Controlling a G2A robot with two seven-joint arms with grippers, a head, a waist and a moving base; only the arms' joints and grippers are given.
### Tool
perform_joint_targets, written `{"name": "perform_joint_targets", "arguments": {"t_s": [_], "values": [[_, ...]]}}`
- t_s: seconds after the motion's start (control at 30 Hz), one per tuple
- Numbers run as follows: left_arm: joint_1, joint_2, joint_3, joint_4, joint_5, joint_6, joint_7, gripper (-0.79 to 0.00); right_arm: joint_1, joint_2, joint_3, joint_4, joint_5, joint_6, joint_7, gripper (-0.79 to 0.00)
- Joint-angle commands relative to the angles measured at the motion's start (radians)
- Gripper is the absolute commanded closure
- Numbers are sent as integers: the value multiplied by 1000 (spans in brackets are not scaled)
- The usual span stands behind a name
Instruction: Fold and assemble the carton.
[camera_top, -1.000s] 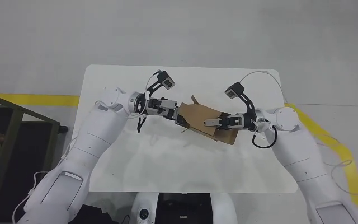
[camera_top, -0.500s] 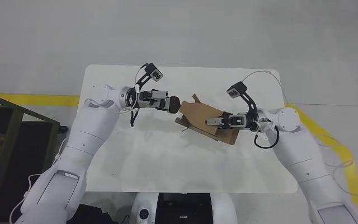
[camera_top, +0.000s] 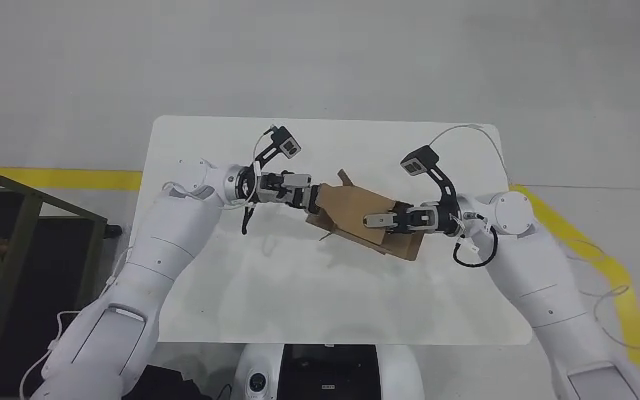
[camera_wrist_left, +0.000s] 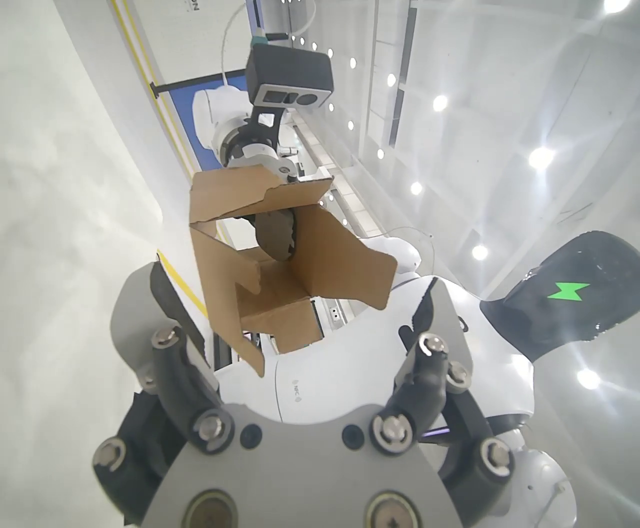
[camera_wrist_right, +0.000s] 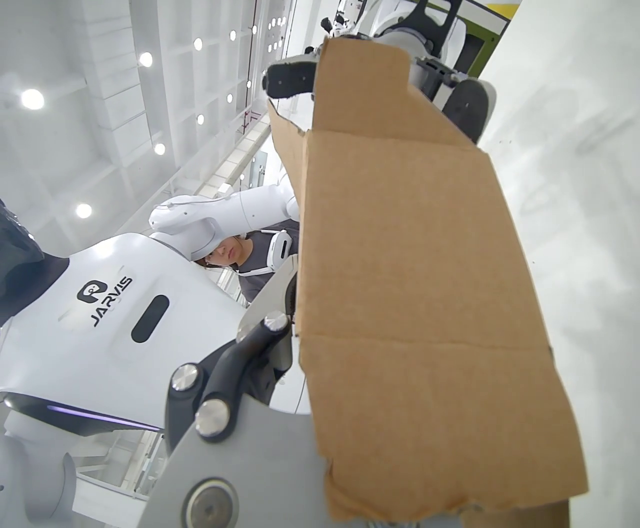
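- Table (camera_top: 250, 290) first: white, filling the middle of the top view.
- Carton (camera_top: 350, 208) next: brown, half-formed, flaps hanging loose. It sits slantwise just right of centre in the top view, between my two grippers. It hangs well above the tabletop.
- Right gripper (camera_top: 380, 218) at the carton's right half, clamped on a wall. One finger (camera_wrist_right: 280, 300) is tight against the outer panel, and a dark pad (camera_wrist_left: 272, 235) shows inside the open box.
- Left gripper (camera_top: 312, 197) at the carton's left end. My fingers (camera_wrist_left: 165, 320) are spread wide, one on either side of the end flaps, gripping nothing.
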Motion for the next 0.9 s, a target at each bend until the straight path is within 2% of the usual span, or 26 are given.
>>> {"name": "perform_joint_targets", "arguments": {"t_s": [0.0,0.43,0.87], "values": [[-2,-4,9,-6,-8,3,-2,-785,3,-1,-7,6,0,-1,-1,0],[-2,-10,22,-49,-24,22,-22,-785,16,-3,-29,36,0,-13,-13,0],[-14,-14,31,-37,-9,12,-12,-785,18,0,-37,23,13,-11,-11,0]]}}
